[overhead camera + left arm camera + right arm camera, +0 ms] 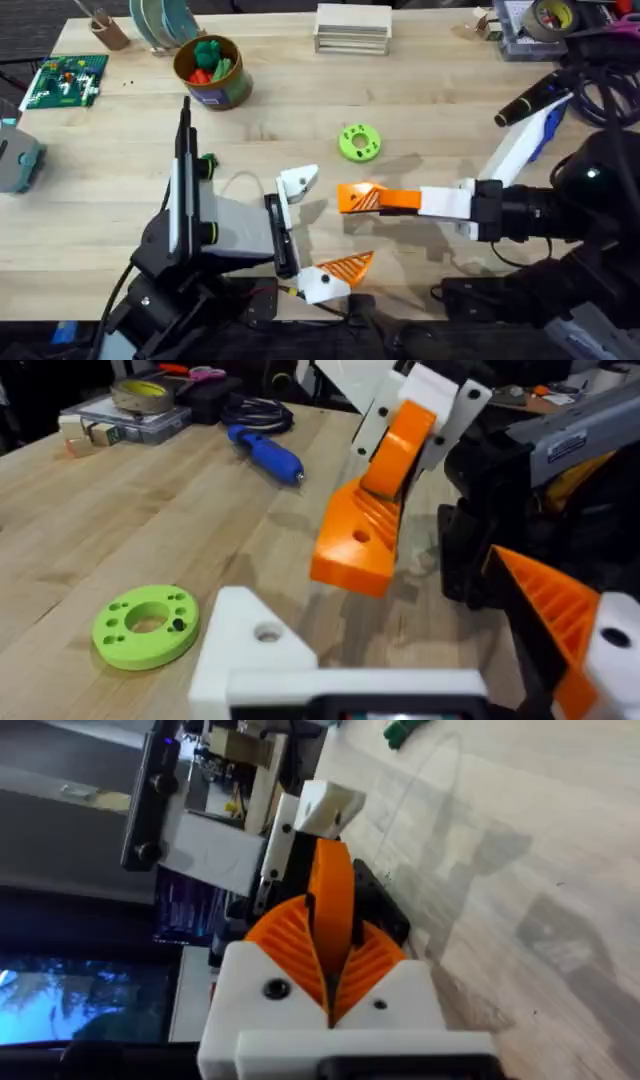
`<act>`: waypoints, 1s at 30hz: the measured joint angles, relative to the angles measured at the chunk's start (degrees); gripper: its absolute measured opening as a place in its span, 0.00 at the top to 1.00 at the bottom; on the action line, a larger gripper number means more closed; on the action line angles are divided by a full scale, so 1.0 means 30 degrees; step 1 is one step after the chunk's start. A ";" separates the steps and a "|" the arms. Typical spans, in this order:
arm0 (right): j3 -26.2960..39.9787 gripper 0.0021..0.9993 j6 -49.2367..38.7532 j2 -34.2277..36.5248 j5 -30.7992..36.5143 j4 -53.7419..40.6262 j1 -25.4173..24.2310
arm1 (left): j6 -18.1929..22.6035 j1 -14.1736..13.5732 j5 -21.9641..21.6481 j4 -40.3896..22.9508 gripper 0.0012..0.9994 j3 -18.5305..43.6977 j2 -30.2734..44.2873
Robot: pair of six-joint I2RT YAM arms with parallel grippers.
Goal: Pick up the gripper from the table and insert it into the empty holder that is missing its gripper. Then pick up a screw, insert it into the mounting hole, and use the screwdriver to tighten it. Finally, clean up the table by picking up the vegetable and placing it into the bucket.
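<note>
Mid-surface, the gripper (362,198) is held in the right claw (385,200), to be aligned with the holder (297,183) on the wide-open left claw (312,232).

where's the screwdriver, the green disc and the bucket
screwdriver (268,454), left wrist view, on its blue handle
green disc (360,142), overhead view, on its ring face
bucket (222,93), overhead view, on its side wall

The gripper (362,198), an orange ribbed wedge, is held off the table (420,100) between the right gripper's (385,200) pads, pointing at the holder (297,182). The holder, a white angular block, is seen bare, a hole in its face. The screwdriver (545,125), blue-handled, lies at the right. The vegetable (207,165), dark green, lies below the bucket (209,72), which stands upright holding toys.
</note>
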 joint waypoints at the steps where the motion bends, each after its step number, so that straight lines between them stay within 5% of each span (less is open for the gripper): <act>1: -0.0011 0.99 0.0100 0.0000 -0.0053 0.0024 0.0030 | 0.0000 0.0000 0.0000 0.0000 0.01 0.0000 0.0000; 9: -0.0033 0.99 0.0984 0.0349 0.0068 0.1487 0.0030 | 0.0049 0.0000 0.0000 0.0000 0.01 0.0000 0.0000; 30: -0.0106 0.99 0.3116 0.7834 -0.0549 0.9440 0.2459 | 0.0473 0.0000 -0.0053 0.0007 0.01 0.0000 0.0003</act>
